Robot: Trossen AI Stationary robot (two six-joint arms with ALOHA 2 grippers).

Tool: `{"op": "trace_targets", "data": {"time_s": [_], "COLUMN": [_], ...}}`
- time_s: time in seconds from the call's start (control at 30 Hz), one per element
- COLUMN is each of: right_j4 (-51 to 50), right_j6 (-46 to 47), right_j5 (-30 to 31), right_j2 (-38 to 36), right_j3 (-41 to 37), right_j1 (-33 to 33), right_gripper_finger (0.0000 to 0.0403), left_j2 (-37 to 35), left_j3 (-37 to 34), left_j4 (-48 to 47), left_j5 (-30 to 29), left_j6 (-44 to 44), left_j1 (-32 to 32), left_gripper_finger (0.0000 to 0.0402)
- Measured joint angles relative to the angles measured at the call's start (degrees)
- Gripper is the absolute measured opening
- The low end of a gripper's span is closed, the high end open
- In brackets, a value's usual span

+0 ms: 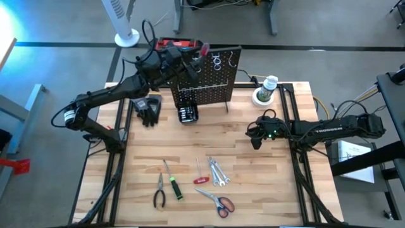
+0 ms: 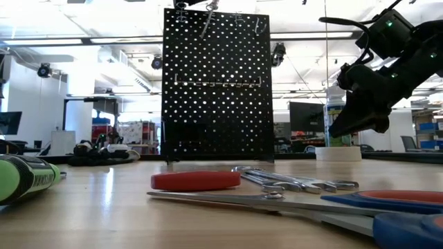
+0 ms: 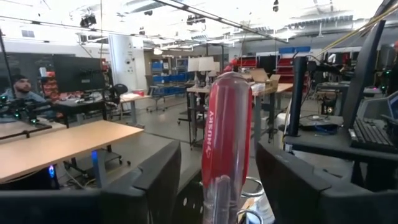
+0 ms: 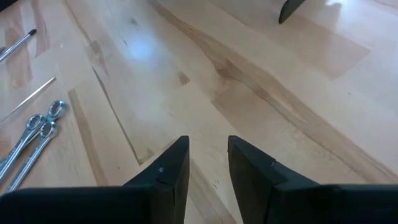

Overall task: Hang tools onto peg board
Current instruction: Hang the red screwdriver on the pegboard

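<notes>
One red-handled screwdriver (image 3: 225,149) is seated in the peg board (image 1: 209,76), left tool (image 3: 214,180) released around it. Right tool (image 4: 207,163) is parted, empty. Three wrenches (image 1: 218,172), one scissors (image 1: 218,201) are laid on the desk (image 1: 266,190).

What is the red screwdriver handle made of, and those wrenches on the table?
The red screwdriver handle looks like glossy, see-through plastic: light glints on it and its base turns clear. The wrenches look like bare polished metal, probably steel: silvery and shiny.
</notes>
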Motion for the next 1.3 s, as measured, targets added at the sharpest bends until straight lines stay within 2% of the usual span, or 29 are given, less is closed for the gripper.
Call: {"op": "trace_targets", "data": {"time_s": [0.23,0.4,0.7,1.3], "right_j4": [0.1,1.4,3.9,3.9], "right_j6": [0.1,0.5,0.8,0.3], "right_j5": [0.0,0.1,0.0,0.0], "right_j2": [0.0,0.0,0.0,0.0], "right_j3": [0.0,0.0,0.0,0.0], "right_j1": [0.0,0.0,0.0,0.2], "right_gripper_finger": [0.0099,0.0097,0.0113,0.0118], "left_j2": [-3.6,-4.6,-4.7,-4.7], "left_j3": [0.0,0.0,0.1,0.2], "left_j4": [-3.4,-5.2,-2.9,0.8], "left_j5": [-2.3,-1.9,1.3,1.5], "left_j6": [3.5,5.6,6.9,5.1], "left_j1": [0.1,0.1,0.1,0.0], "left_gripper_finger": [0.0202,0.0202,0.0202,0.0202]}}
